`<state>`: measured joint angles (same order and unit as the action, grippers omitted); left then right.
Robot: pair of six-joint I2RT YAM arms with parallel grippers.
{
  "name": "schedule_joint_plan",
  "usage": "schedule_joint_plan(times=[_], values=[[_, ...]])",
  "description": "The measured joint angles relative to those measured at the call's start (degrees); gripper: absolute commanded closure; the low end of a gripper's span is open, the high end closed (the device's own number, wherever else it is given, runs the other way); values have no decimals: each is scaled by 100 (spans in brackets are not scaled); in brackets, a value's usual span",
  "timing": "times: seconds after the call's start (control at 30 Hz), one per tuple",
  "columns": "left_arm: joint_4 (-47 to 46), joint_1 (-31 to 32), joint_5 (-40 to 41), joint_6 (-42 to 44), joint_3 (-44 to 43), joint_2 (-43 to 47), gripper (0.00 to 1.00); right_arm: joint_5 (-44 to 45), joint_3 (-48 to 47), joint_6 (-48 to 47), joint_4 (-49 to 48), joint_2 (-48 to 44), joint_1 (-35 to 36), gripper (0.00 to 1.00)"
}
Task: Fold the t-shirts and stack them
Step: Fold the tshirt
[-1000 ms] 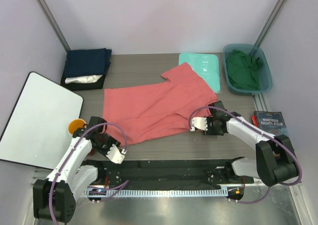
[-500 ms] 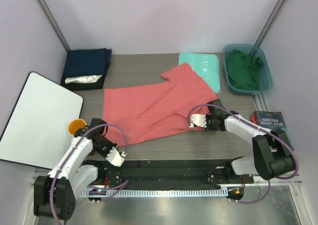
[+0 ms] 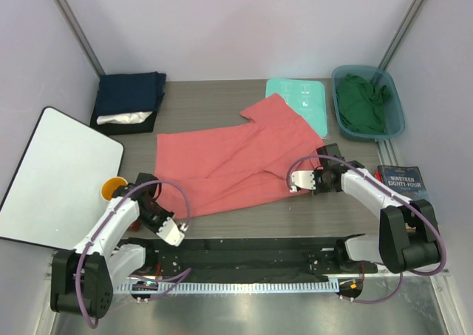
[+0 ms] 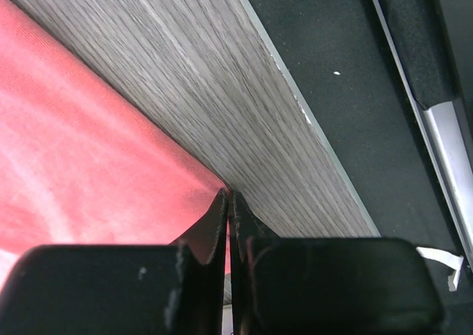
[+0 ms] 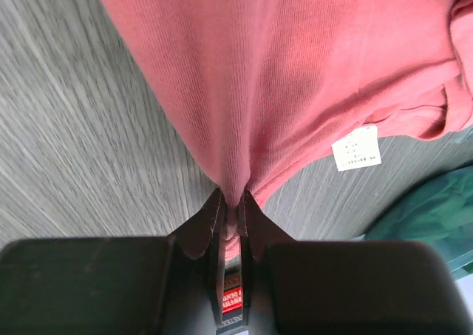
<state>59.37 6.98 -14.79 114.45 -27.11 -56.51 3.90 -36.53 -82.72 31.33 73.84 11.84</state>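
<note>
- The grey wood-grain worktop (image 3: 214, 102) fills the middle of the top view, with both arm bases along the bottom edge.
- A white panel (image 3: 59, 176) lies tilted at the left of the frame, partly off the worktop.
- The coral-red t-shirt (image 3: 229, 168) is spread flat across the centre. One sleeve reaches up and right onto the mint-green board (image 3: 307, 98).
- A teal bin (image 3: 395, 102) sits in the upper right corner and holds the crumpled dark green t-shirt (image 3: 361, 102).
- The navy blue t-shirt (image 3: 131, 92) lies folded in the upper left, with the white t-shirt (image 3: 126, 117) showing along its lower edge.
- A book (image 3: 403, 180) lies at the right edge, just beside the right arm.
- The left tool (image 4: 228, 198) appears at the bottom centre of the left wrist view. Its fingers are pressed together on the red shirt's near corner, close to the worktop's front edge.
- The right tool (image 5: 231, 202) appears at the bottom centre of the right wrist view. It is clamped on the red shirt's edge, and the cloth is drawn into a taut ridge above it.
- An orange cup (image 3: 113, 188) stands at the lower left, between the white panel and the left arm.
- A small white label (image 5: 356, 148) shows on the red shirt at the right of the right wrist view.
</note>
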Motion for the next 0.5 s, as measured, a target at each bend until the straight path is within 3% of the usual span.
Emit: schedule_joint_plan(times=[0.1, 0.17, 0.27, 0.5], values=[[59, 0, 28, 2, -61, -103, 100, -33, -125, -125, 149, 57, -26, 81], [111, 0, 44, 0, -101, -155, 100, -57, -170, -170, 232, 94, -33, 71], [243, 0, 83, -4, -151, -168, 59, -44, -186, -262, 382, 109, -48, 61], [673, 0, -87, -302, -815, 245, 51, -197, -715, -219, 1060, 109, -72, 55]])
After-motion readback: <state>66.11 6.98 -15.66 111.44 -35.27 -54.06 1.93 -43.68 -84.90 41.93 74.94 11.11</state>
